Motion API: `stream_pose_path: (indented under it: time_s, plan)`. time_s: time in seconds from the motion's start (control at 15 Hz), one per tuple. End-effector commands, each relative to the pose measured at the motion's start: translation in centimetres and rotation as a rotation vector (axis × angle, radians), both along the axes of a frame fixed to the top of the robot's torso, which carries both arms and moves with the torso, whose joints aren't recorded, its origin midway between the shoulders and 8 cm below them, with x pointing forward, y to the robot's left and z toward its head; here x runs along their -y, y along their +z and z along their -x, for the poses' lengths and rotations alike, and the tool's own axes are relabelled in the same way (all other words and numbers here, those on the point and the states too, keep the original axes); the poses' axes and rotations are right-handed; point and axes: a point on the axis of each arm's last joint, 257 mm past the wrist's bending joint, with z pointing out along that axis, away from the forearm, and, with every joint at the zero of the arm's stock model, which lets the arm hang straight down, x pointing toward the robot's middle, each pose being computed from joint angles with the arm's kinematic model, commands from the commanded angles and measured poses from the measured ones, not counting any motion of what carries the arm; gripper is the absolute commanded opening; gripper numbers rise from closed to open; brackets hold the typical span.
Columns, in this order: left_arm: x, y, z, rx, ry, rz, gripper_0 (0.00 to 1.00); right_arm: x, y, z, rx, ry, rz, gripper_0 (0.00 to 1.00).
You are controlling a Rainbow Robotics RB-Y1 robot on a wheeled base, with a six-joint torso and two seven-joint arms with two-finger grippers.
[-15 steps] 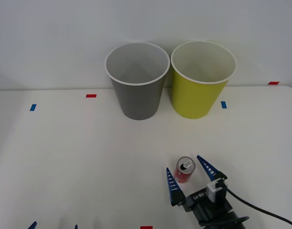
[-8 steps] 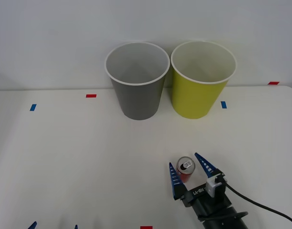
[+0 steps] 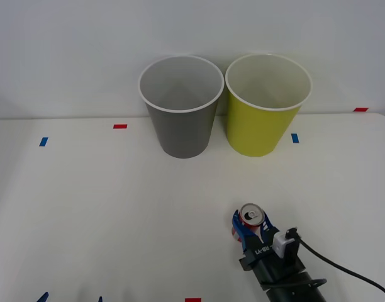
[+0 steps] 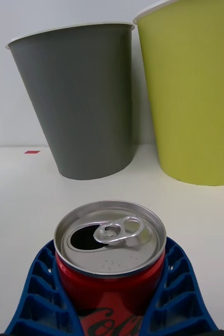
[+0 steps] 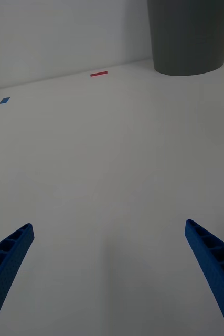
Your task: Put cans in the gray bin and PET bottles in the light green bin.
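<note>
Your right gripper (image 3: 251,228) is clenched on the red can (image 3: 250,217), with a blue ribbed finger (image 4: 41,286) pressed against each side of it. The can stands upright, silver top and pull-tab facing up, near the front edge of the worktop (image 3: 104,201) and toward its right side. From the right wrist view you see the can (image 4: 110,252) seated between the two fingers, its red wall touching both.

The gray bin (image 3: 181,106) and the light green bin (image 3: 267,103) stand upright side by side at the back edge of the worktop, against the wall, gray on the left and light green on the right, their white rims just beside each other. Both are well apart from the can; the light green bin lies more nearly straight behind it.

Your left gripper (image 5: 112,278) hangs released over bare worktop near the front left corner, its two fingers (image 5: 9,257) spread wide with nothing between them. Its fingertips (image 3: 43,296) peek in at the front edge in the front view.

Small red and blue tape marks (image 3: 120,126) dot the worktop along the back.
</note>
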Motion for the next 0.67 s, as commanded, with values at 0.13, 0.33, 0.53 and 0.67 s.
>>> stream_pose_path:
  time_s: [0.13, 0.33, 0.53, 0.67]
  plan:
    - [0.0, 0.0, 0.0, 0.0, 0.0, 0.0, 1.0, -0.2, 0.7, -0.6, -0.023, -0.001, 0.009, 0.11]
    - [0.0, 0.0, 0.0, 0.0, 0.0, 0.0, 1.0, -1.0, 3.9, -1.1, -0.099, 0.014, 0.022, 0.11]
    - [0.0, 0.0, 0.0, 0.0, 0.0, 0.0, 1.0, -1.2, 7.2, -1.5, -0.161, 0.018, 0.058, 0.11]
    - [0.0, 0.0, 0.0, 0.0, 0.0, 0.0, 1.0, -1.3, 8.9, -1.7, -0.191, 0.021, 0.085, 0.1]
